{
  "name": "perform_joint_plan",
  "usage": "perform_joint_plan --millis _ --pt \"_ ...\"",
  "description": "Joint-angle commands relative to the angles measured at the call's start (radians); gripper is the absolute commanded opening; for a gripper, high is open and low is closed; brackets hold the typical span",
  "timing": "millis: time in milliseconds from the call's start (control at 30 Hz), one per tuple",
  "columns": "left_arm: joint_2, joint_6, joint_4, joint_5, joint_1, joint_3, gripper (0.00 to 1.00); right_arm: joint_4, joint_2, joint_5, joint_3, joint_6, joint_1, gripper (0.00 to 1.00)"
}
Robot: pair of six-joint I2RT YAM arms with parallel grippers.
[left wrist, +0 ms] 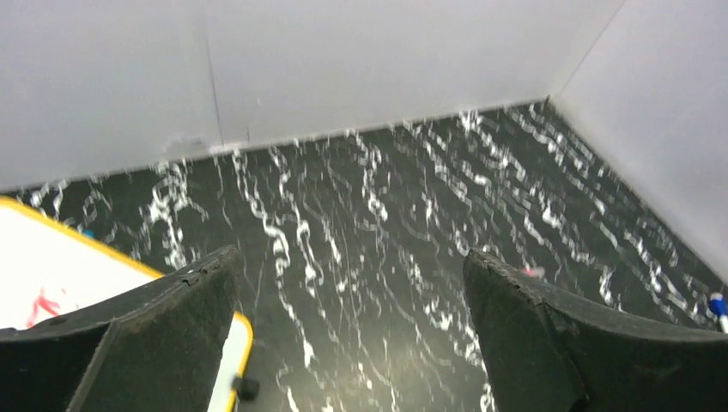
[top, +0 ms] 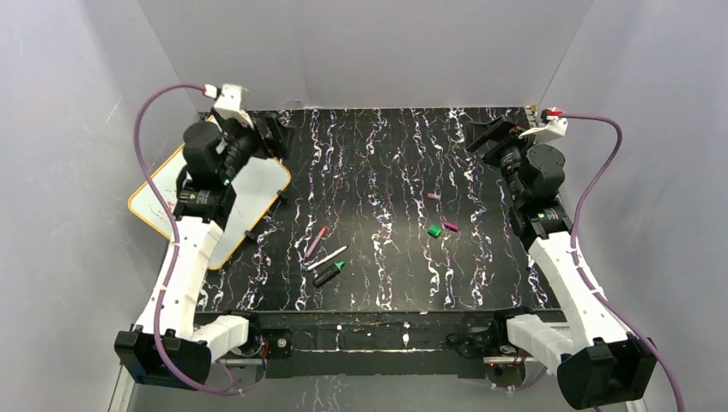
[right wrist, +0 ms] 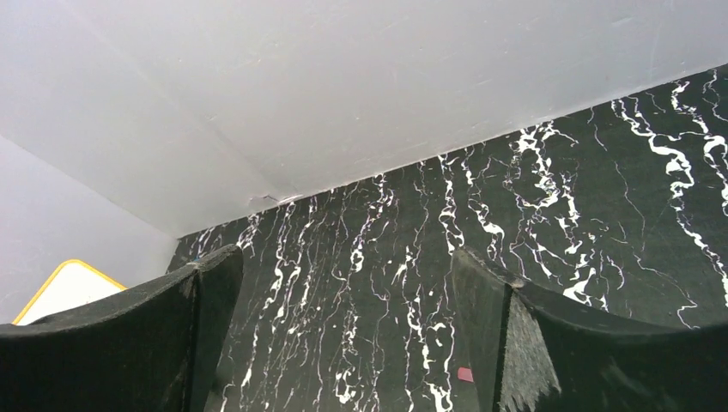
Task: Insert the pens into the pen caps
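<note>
Over the far corners of the counter (top: 386,163), left pincer (left wrist: 352,262) and right pincer (right wrist: 348,257) hang spread wide, empty. Pens (top: 330,257) lie left of centre toward the near edge, caps (top: 435,230) right of centre. Danger: tiny caps could skid away from a sloppy pinch.

Three markers on one black marbled surface (top: 386,163): slim magenta marker (top: 315,241), slim white-grey marker (top: 330,257), thicker black green-tipped marker (top: 328,274). Three stubby plastic caps: green cap (top: 435,230), magenta cap (top: 451,226), pale pink cap (top: 433,196). One yellow-rimmed whiteboard (top: 257,184).
</note>
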Motion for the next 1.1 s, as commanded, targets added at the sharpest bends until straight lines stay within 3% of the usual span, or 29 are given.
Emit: perform_joint_plan --millis 0,100,267,333,433,533,633,700,767,833,933,1067 --pt "-0.103 0.080 0.050 -0.083 -0.083 -0.140 0.98 0.031 -0.031 0.080 0.040 0.033 0.001 0.99" --pt "-0.124 0.069 -0.061 -0.067 -0.122 -0.141 0.98 0.039 -0.045 0.122 -0.002 0.088 0.001 0.99" --pt "-0.014 -0.028 -0.289 0.292 -0.148 -0.145 0.98 0.210 -0.045 -0.081 -0.134 0.048 0.001 0.99" --pt "-0.003 -0.035 -0.338 0.329 -0.164 -0.189 0.98 0.182 -0.004 -0.134 -0.102 0.040 0.001 0.99" --pt "-0.020 -0.022 -0.394 0.264 -0.191 -0.240 0.98 0.068 0.061 -0.173 -0.019 0.008 0.000 0.99" --pt "-0.016 0.005 -0.442 0.198 -0.255 -0.257 0.97 0.084 0.060 -0.189 -0.025 -0.002 0.001 0.99" --pt "0.010 0.018 -0.462 -0.041 -0.382 -0.284 0.92 0.095 0.043 -0.190 -0.044 -0.005 0.000 0.99" --pt "0.060 0.021 -0.482 -0.190 -0.449 -0.296 0.79 0.091 0.030 -0.194 -0.054 -0.010 0.001 0.99" --pt "0.131 0.007 -0.490 -0.288 -0.484 -0.302 0.82 0.103 0.023 -0.197 -0.072 -0.015 0.000 0.99" --pt "0.177 -0.006 -0.487 -0.311 -0.503 -0.303 0.93 0.101 0.028 -0.199 -0.077 -0.017 0.001 0.99" --pt "0.195 -0.027 -0.464 -0.337 -0.527 -0.305 0.94 0.084 0.035 -0.199 -0.064 -0.030 0.001 0.99" --pt "0.190 -0.026 -0.445 -0.309 -0.538 -0.315 0.74 0.085 0.036 -0.182 -0.070 -0.037 0.001 0.99"
